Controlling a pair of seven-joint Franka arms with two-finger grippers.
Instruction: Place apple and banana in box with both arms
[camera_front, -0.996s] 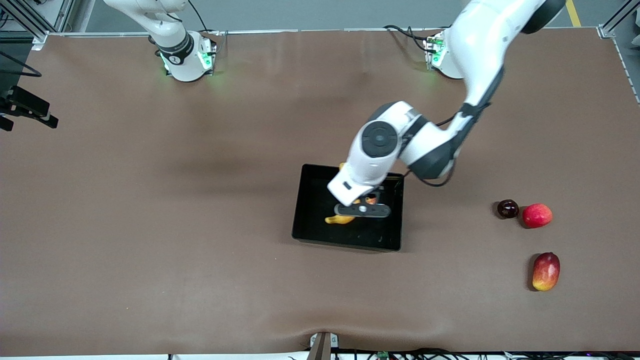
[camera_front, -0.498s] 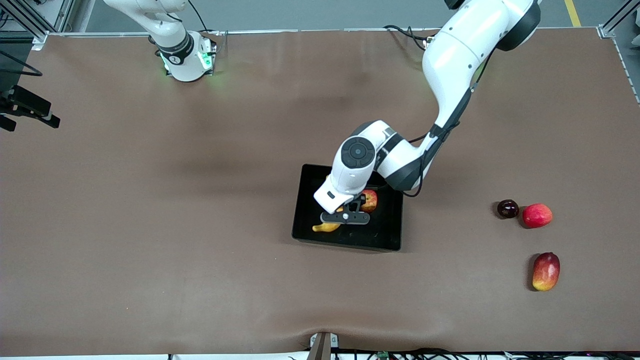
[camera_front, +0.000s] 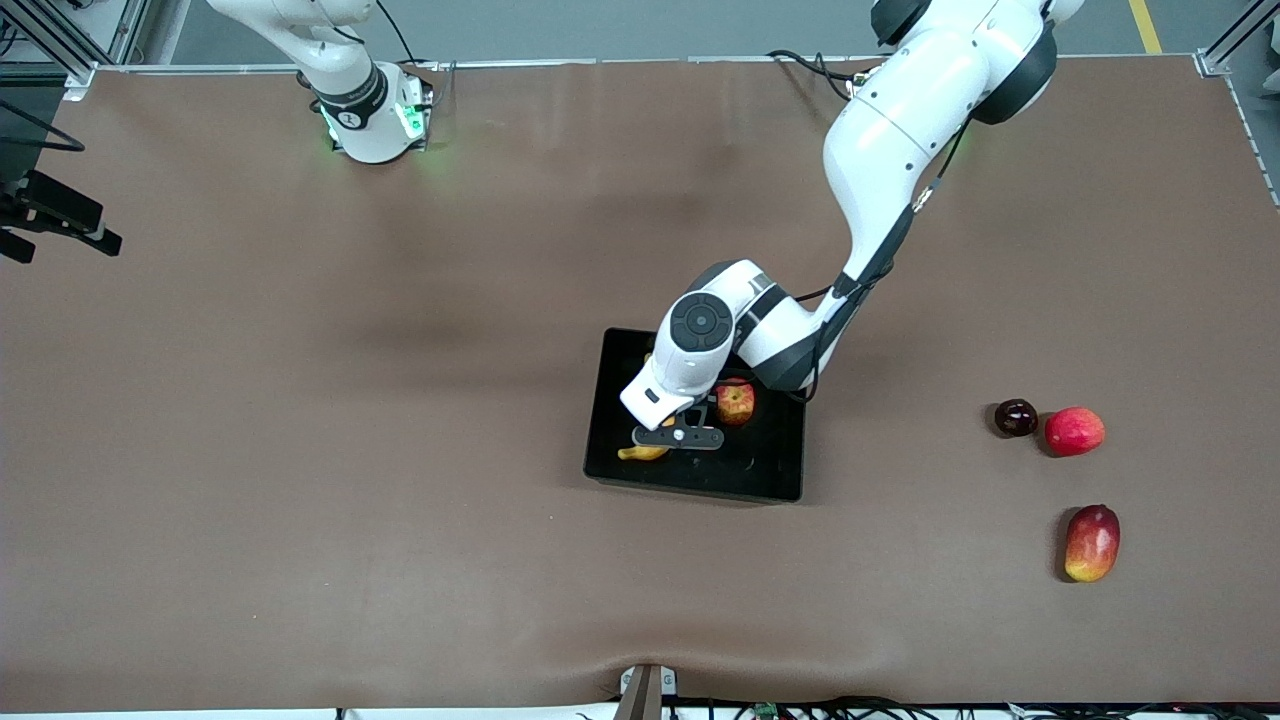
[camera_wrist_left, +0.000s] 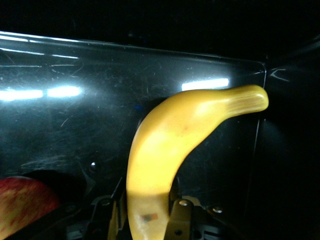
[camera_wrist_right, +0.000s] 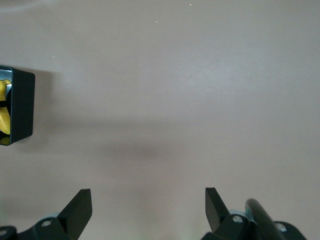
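Observation:
The black box (camera_front: 690, 488) lies mid-table. The apple (camera_front: 736, 402) rests in it; it also shows in the left wrist view (camera_wrist_left: 22, 205). My left gripper (camera_front: 678, 437) is low inside the box, shut on the yellow banana (camera_front: 643, 452). In the left wrist view the banana (camera_wrist_left: 175, 135) runs out from between the fingers (camera_wrist_left: 181, 216) toward the box wall (camera_wrist_left: 100, 65). I cannot tell if it touches the floor. My right gripper (camera_wrist_right: 148, 205) is open and empty, waiting high over bare table. From there the box (camera_wrist_right: 22, 105) shows with a bit of banana (camera_wrist_right: 4, 116).
Toward the left arm's end of the table lie a dark round fruit (camera_front: 1016, 417), a plain pinkish-red round fruit (camera_front: 1074, 431) beside it, and a red-yellow mango (camera_front: 1092, 542) nearer the front camera. My black right gripper juts in at the right arm's end.
My left gripper has carried the banana across the box toward the right arm's end and lower. The apple, hidden under the wrist before, now shows.

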